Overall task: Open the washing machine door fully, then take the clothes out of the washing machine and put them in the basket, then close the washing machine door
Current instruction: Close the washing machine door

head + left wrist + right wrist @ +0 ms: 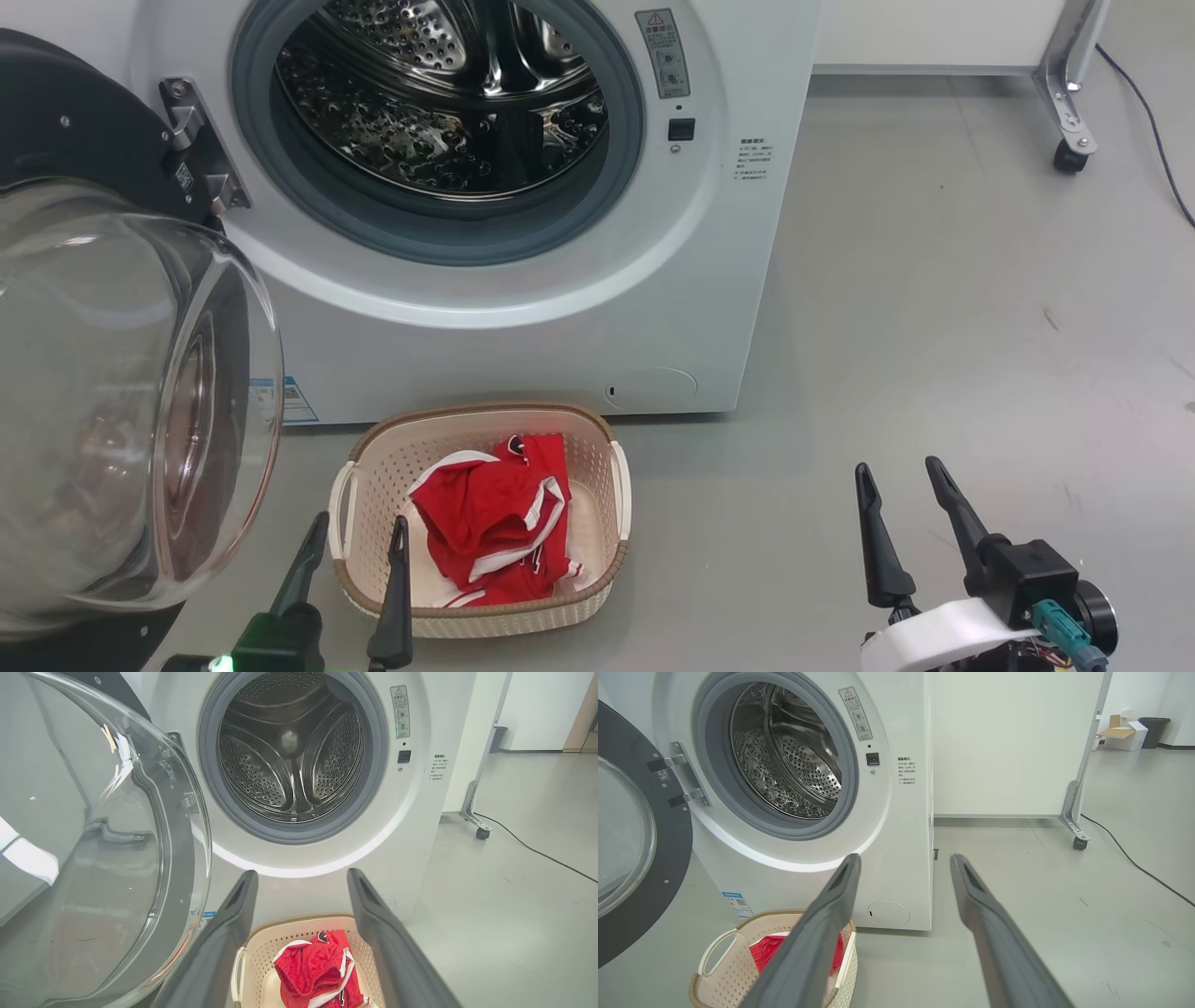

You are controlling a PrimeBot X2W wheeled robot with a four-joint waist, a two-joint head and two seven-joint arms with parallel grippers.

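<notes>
The white washing machine [523,336] stands ahead, its steel drum [439,93] showing no clothes. Its door [121,392] hangs swung wide to the left, glass bowl bulging outward. Red clothes [499,523] with white trim lie in the cream basket [616,495] on the floor before the machine. My left gripper [359,527] hovers open at the basket's near left corner, nothing between its fingers. My right gripper [901,471] stands open over bare floor well to the right of the basket. The left wrist view looks over the clothes [317,970] at the drum [292,746].
A white partition on a castor [1069,154] stands at the back right, with a black cable [1153,121] trailing across the grey floor. The open door [103,849] fills the space left of the basket [714,975]. Open floor stretches to the right.
</notes>
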